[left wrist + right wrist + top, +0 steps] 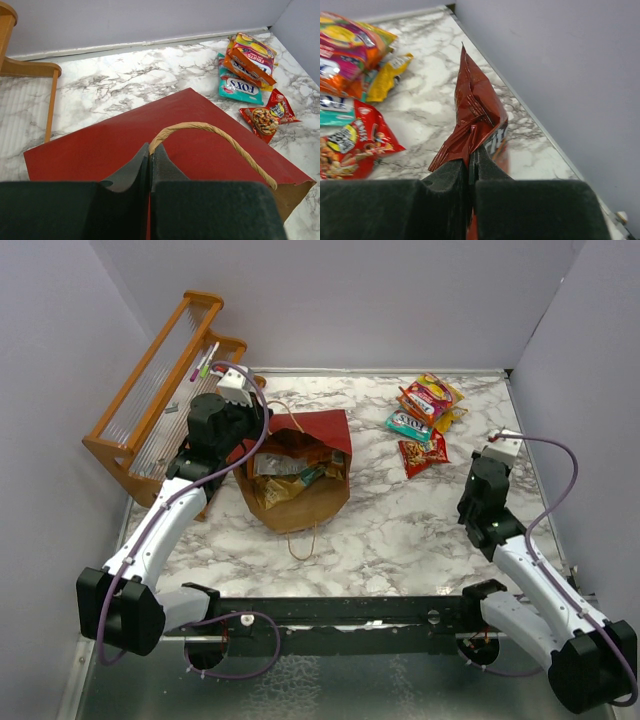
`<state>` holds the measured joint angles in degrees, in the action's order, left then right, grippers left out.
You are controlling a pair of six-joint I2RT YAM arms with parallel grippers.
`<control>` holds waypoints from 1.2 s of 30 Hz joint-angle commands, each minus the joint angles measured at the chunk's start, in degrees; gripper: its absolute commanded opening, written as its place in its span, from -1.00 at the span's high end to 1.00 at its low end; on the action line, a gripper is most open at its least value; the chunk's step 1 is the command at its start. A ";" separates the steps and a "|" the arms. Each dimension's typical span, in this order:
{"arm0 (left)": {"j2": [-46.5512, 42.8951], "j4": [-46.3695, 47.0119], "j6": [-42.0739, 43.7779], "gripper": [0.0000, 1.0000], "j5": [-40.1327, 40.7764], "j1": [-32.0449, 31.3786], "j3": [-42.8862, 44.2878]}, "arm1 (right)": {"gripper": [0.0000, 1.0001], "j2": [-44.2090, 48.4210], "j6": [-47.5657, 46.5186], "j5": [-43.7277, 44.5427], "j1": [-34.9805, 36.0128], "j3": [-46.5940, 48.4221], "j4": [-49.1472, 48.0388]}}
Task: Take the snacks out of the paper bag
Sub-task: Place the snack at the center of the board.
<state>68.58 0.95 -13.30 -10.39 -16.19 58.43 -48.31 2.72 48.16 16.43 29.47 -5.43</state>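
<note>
The paper bag [322, 430] lies on its side on the marble table, red outside, its brown mouth facing the near edge. Packets [290, 468] show inside it. My left gripper [150, 149] is shut on the bag's twisted paper handle [215, 131], above the red side [100, 145]. My right gripper [471, 151] is shut on a corner of the red Doritos bag [476, 107], held over the table's right side. Other snacks [425, 420] lie in a pile at the back right: a teal packet [241, 89], orange-pink packets [251, 55] and a red packet [267, 117].
An orange wooden slatted rack [160, 390] stands at the back left with pink and green markers [205, 360] on it. Purple walls close in the table on three sides; the right wall [570, 75] is close beside my right gripper.
</note>
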 commanded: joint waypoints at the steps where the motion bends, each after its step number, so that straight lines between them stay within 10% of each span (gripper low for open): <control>1: -0.42 -0.94 1.92 1.00 2.92 -2.14 1.88 | 0.97 -2.06 -3.39 7.55 -0.14 2.66 1.68; 13: -0.49 -1.86 3.17 1.00 4.75 -5.77 2.44 | 0.97 4.79 -5.45 3.51 -11.03 1.78 9.13; 24: -2.10 -1.20 3.43 1.00 5.22 -5.79 1.76 | 0.96 -33.38 12.64 -13.07 -11.06 17.78 9.18; 30: -2.15 -1.32 3.30 1.00 5.09 -5.79 2.01 | -0.67 -25.51 11.45 -25.87 -11.06 16.31 6.53; 36: -1.56 -1.49 2.93 1.00 4.25 -5.88 2.28 | -0.99 -9.21 9.90 -39.39 -11.06 11.56 6.51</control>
<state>67.64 -1.41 -10.52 -5.96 -21.78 58.81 -67.64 12.62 21.26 5.54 43.92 2.94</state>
